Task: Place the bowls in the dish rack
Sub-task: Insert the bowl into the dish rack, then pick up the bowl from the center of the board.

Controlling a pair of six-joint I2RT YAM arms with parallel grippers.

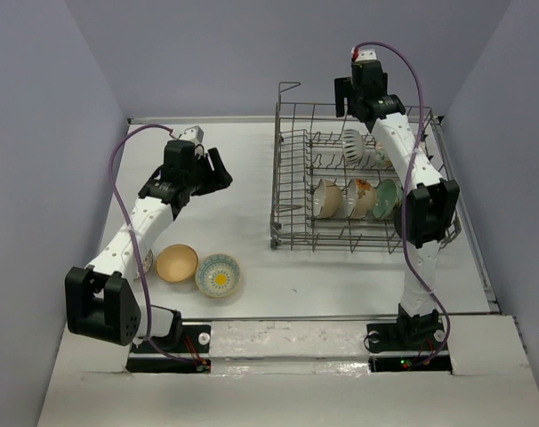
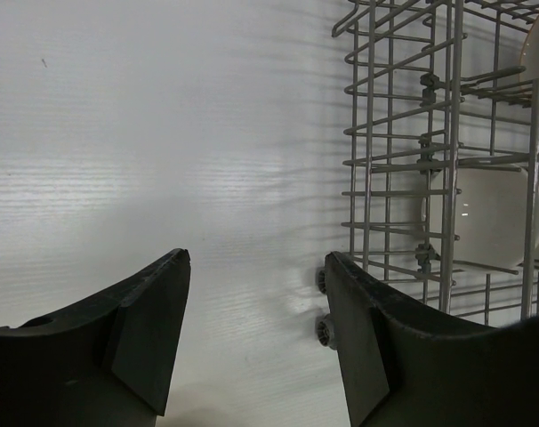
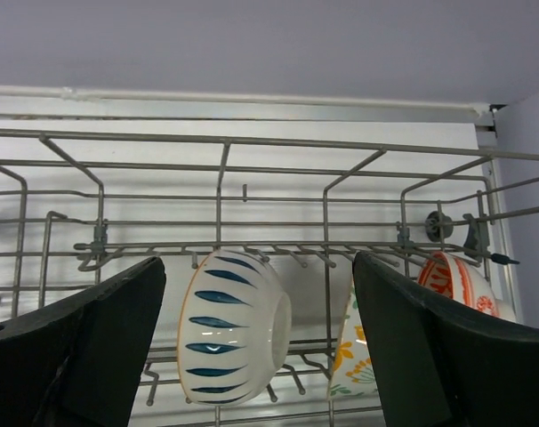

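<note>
Fingers (image 3: 92, 347) of the right tool (image 3: 259, 261) stand wide apart and hold nothing. They hang over the back row of the dish rack (image 1: 292, 191), one on each side of a white bowl with blue stripes (image 3: 234, 329), with a gap showing at the left finger. The striped bowl stands on edge between the tines, which looks like the way to keep it upright and leave room for its neighbours. Just beside it stand a floral bowl (image 3: 348, 369) and a red-orange patterned bowl (image 3: 456, 285), also on edge. Three more bowls, cream (image 1: 325, 197), floral (image 1: 360, 197) and teal (image 1: 387, 199), fill the front row.

The left tool (image 2: 256, 255) is open too and empty. It hovers over bare counter (image 1: 243, 178) near the rack's left wall, probably to stay out of the other arm's way. A tan bowl (image 1: 176, 262) and a blue-rimmed bowl with a yellow centre (image 1: 219, 274) sit touching, rims up, at the near edge of the counter. Those two are not yet loaded.

In the overhead view the right arm (image 1: 412, 169) covers much of the back row, so the number of bowls there cannot be told. The right finger cuts off the red-orange bowl in the wrist view. Through the wires the left wrist view shows a pale bowl (image 2: 483, 213); which one it is cannot be told.
</note>
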